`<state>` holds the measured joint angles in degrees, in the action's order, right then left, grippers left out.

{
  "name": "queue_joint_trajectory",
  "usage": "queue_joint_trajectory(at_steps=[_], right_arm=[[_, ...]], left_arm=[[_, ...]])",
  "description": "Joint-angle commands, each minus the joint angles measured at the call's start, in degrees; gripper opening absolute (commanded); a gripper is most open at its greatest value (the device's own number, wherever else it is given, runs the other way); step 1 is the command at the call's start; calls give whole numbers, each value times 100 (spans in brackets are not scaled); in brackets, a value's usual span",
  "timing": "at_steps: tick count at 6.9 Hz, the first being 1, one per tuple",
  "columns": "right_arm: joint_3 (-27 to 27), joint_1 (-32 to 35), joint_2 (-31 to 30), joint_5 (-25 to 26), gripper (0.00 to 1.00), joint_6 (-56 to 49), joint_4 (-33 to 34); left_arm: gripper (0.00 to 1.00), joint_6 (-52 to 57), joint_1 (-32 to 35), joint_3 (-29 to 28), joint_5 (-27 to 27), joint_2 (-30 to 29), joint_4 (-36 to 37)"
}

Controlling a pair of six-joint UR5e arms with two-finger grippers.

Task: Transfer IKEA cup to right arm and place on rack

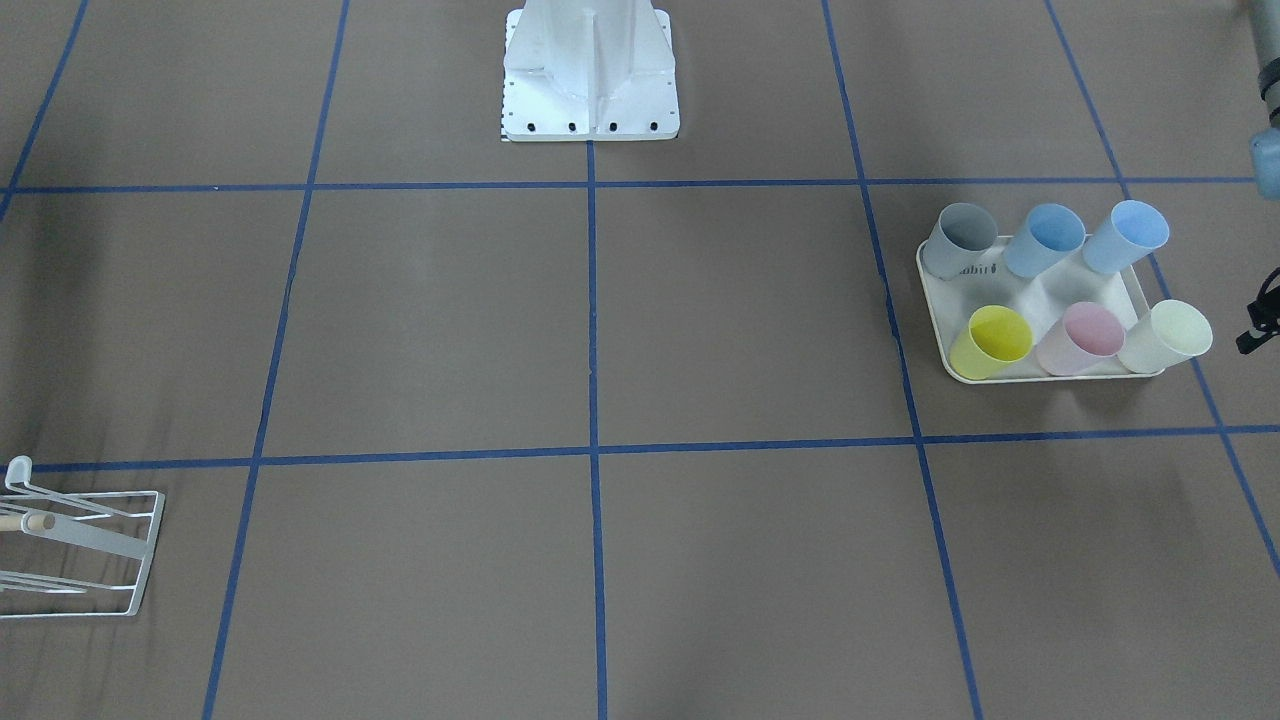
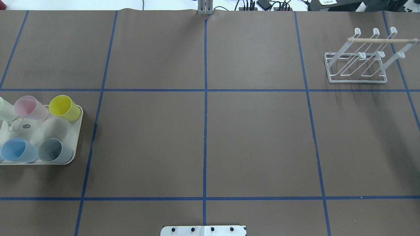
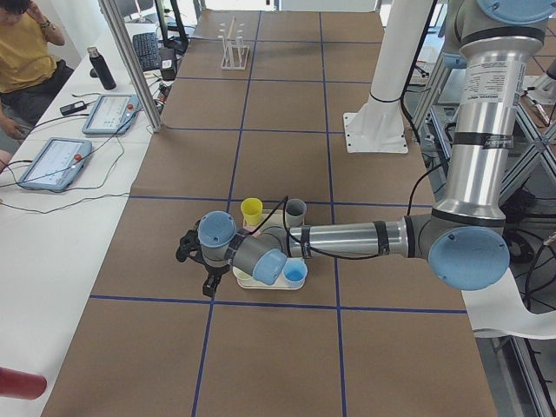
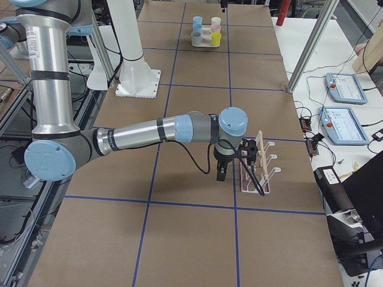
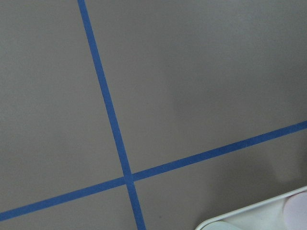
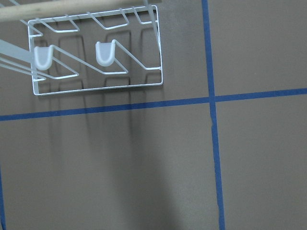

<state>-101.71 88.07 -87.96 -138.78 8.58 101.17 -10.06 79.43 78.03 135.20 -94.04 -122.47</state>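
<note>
Two arms reach low over a worktop [image 2: 262,141] covered in matte brown paper and gridded with blue tape.

The left claw [image 3: 195,259], a black fitting on a silver, blue-capped arm, hangs above the paper just beside a cream tray [image 1: 1040,296] with rounded corners and a raised lip. This claw is wide open and holds nothing. On the tray, mouths up, a grey cup [image 1: 962,238], a blue cup [image 1: 1045,240] and a pale-blue cup [image 1: 1127,236] form one row. A yellow cup [image 1: 992,342], a pink cup [image 1: 1082,338] and a cream cup [image 1: 1166,336] form the other. All six are smooth, tapered plastic, and the cream cup is the one closest to the left claw.

Well apart, toward the other end of the worktop, the right claw [image 4: 222,168] points down just beside the rack [image 2: 357,59]. Seen only from the side, its opening cannot be told. The rack is a rectangular white wire frame with thin slanted prongs ending in rounded white caps, and a pale wooden dowel runs across its top. It sits on the far side of the right claw from the robot's base, close to it but apparently not touching it.
</note>
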Motion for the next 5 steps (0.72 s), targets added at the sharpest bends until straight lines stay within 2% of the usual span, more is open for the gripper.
queue_joint_trajectory(at_steps=[1, 5], right_arm=[[2, -18, -11, -17, 100, -23, 0], [2, -18, -20, -17, 100, -24, 0]], left_arm=[[99, -84, -164, -34, 6, 96, 48], [98, -50, -305, -51, 24, 193, 13]])
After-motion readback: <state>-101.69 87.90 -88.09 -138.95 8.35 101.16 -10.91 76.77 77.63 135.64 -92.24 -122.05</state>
